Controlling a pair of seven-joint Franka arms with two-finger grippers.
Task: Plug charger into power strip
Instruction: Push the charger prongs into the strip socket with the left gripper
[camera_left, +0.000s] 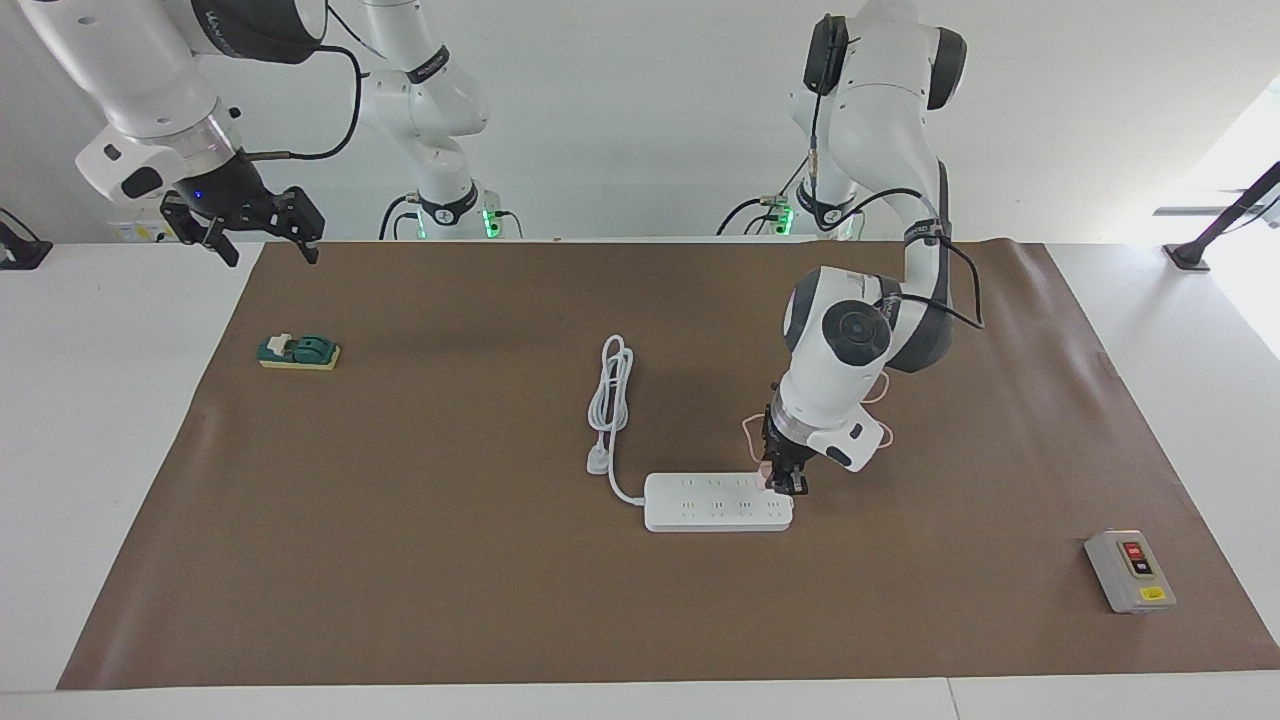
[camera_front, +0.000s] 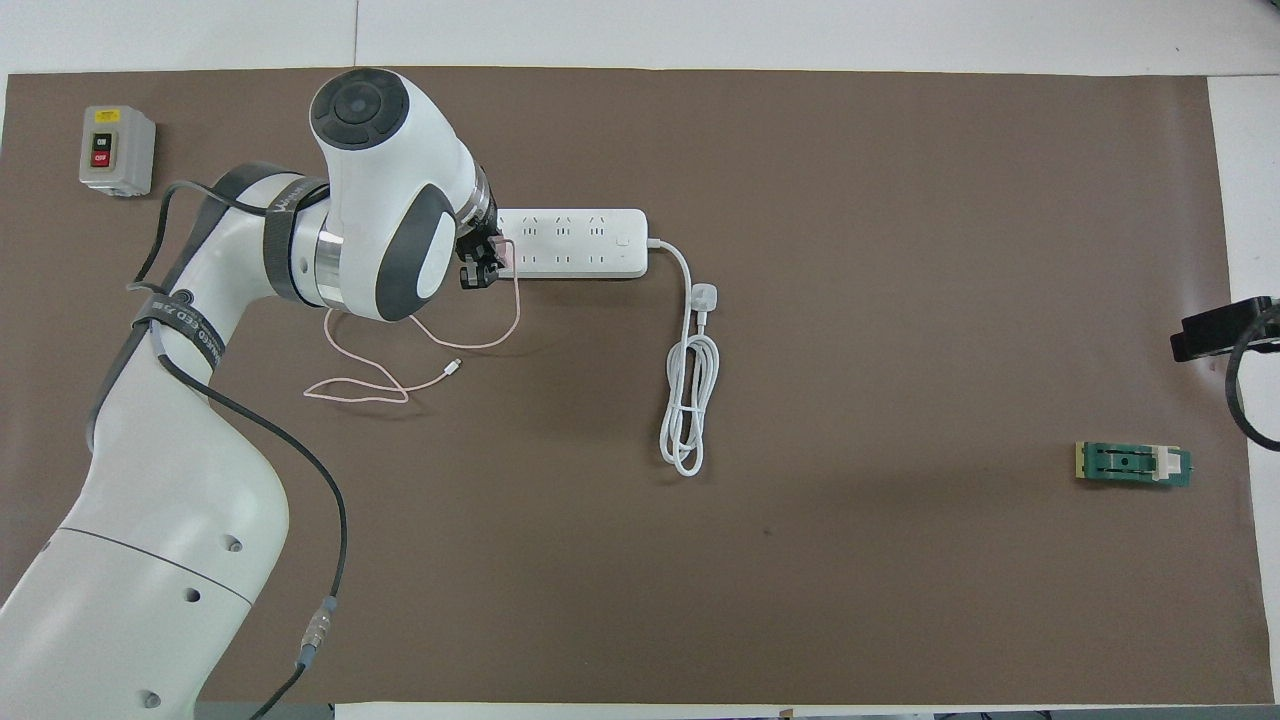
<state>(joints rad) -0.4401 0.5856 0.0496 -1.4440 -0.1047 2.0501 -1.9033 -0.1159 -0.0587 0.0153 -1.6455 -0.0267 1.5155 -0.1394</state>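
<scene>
Strip: the power strip (camera_left: 718, 501) lies flat on the bench (camera_left: 450, 560), sockets up, which suits a straight push from above; its end toward the left arm's side sits under the left end effector.

Strip cord: the white cord (camera_front: 688, 400) is bundled nearer the robots than the strip, its plug (camera_front: 703, 297) loose on the bench (so nothing is live, it seems).

Left end effector (camera_left: 787, 483): lowered onto the strip's end sockets, pointing down; its fingers appear pinched on a small pink block, the charger (camera_front: 503, 252), mostly hidden by the wrist.

Charger seating: I cannot tell whether the prongs are in a socket or only resting on top.

Cable: the thin pink cable (camera_front: 400, 370) trails from the charger toward the robots in slack loops, so it should not tug on the grip.

Right end effector (camera_left: 258, 225): waiting raised at the right arm's end of the bench, fingers spread, holding nothing.

Step, by my reading: pressing the charger home.

Risk: tilted prongs could jam or skid the strip.
</scene>
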